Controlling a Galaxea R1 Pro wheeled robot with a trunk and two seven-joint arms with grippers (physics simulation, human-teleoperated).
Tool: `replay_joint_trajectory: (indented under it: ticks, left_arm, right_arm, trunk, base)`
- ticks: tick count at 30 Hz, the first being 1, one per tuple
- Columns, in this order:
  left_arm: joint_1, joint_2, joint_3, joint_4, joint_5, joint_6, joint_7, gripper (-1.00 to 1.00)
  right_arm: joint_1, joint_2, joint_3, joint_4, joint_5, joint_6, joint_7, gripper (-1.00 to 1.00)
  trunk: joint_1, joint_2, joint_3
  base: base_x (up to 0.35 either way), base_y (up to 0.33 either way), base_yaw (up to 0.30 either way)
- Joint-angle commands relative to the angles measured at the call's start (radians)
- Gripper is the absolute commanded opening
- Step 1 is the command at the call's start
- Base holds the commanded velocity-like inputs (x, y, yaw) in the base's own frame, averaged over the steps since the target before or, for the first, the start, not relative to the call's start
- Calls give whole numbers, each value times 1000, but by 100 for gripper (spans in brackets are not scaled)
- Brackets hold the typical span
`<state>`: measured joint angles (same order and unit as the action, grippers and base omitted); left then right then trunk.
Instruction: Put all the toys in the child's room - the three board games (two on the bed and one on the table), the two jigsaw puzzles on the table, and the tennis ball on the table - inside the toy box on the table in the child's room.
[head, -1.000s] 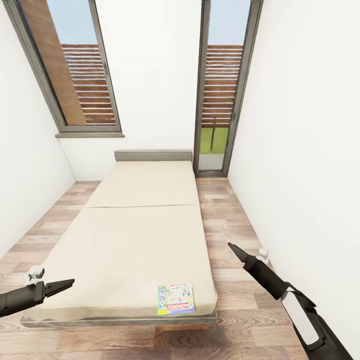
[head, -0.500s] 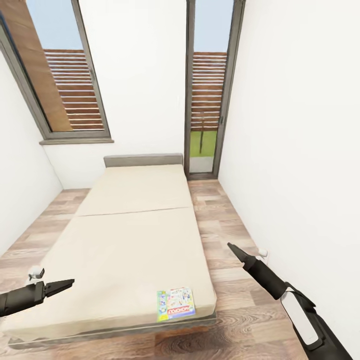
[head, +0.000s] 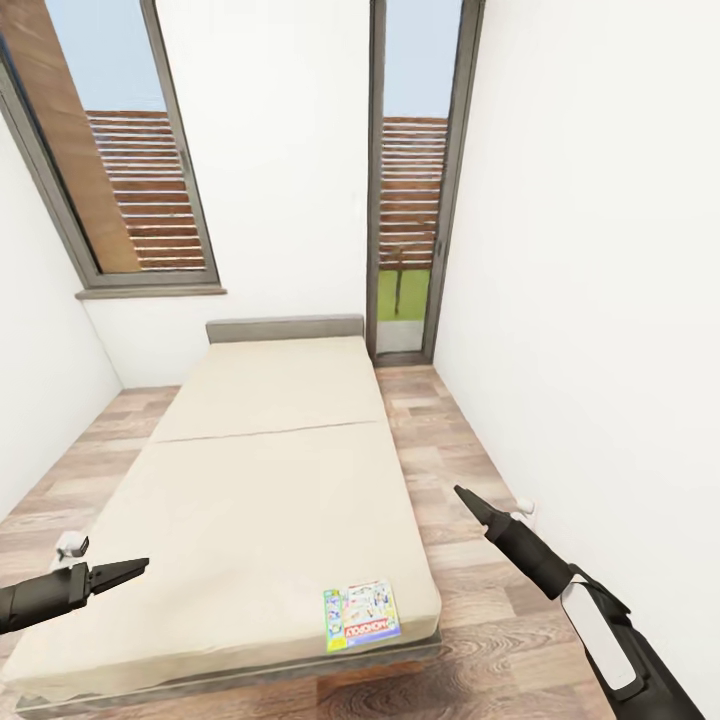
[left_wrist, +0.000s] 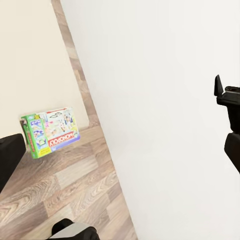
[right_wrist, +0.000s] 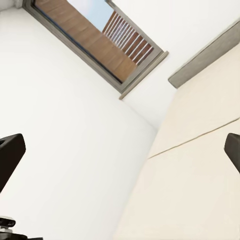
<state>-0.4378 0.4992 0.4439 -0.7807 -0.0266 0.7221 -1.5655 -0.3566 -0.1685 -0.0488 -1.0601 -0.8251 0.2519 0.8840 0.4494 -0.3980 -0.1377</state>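
Note:
One colourful board game box (head: 362, 615) lies flat on the beige bed (head: 270, 480), at its near right corner. The same box (left_wrist: 50, 131) appears in the left wrist view, at the mattress edge above the wood floor. My left gripper (head: 135, 567) hovers over the bed's near left edge, well to the left of the box, with its fingers spread and nothing between them. My right gripper (head: 465, 497) hangs over the floor to the right of the bed, also open and empty.
The bed runs lengthwise toward a grey headboard (head: 285, 328) at the far wall. A tall window (head: 130, 190) and a glass door (head: 408, 200) are in that wall. A white wall (head: 600, 300) stands close on the right, leaving a narrow strip of wood floor (head: 450, 470).
The head camera has shifted, so the bed and the board game sit slightly differently in the picture. Both arms keep the same pose.

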Motion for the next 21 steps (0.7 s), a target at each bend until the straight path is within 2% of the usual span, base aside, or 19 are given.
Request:
replay_joint_trajectory:
  ticks: [1,12,21]
  left_arm:
    - [-1,0,1,0,-3,11,-5,100]
    - [-1,-1,1,0,-3,12,-5,100]
    - [-1,-1,0,0,-3,13,-5,100]
  right_arm:
    - [-1,0,0,0,-9,10,2,100]
    - [-1,0,1,0,-8,9,-1,100]
    - [-1,0,0,0,-8,10,-2,100]
  trunk:
    - [1,-2,0]
    - [1,-2,18]
    - [1,-2,22]
  base:
    - [16,-14,35]
    - [61,-127,56]
    - [28,96,10]
